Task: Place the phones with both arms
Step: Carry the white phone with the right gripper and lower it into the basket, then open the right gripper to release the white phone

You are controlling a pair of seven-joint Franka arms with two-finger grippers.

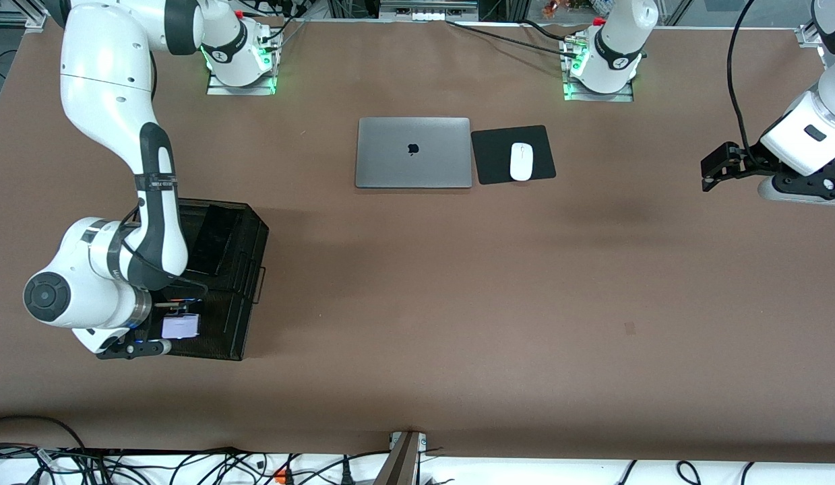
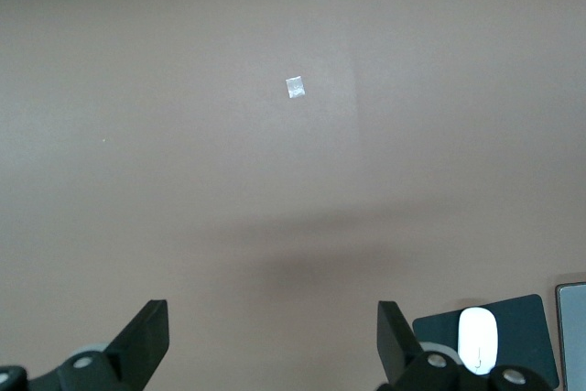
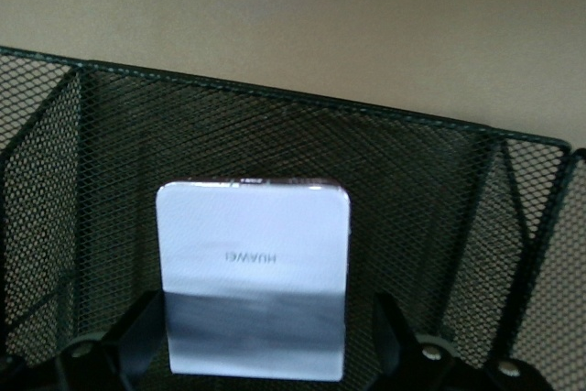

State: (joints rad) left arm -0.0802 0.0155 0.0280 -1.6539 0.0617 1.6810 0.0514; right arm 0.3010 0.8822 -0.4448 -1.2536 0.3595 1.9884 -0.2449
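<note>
We have just released the pale phone [image 3: 254, 281] from our right tool [image 1: 162, 328] inside the mesh basket [image 1: 245, 269], at eight o'clock from the laptop [image 1: 414, 152], while our left tool [image 2: 273, 336] waits spread wide over bare table [image 1: 457, 303].

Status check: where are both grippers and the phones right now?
Right gripper over the mesh basket, around the pale phone. Left gripper open, waiting above bare table. Long black phone in basket.
</note>
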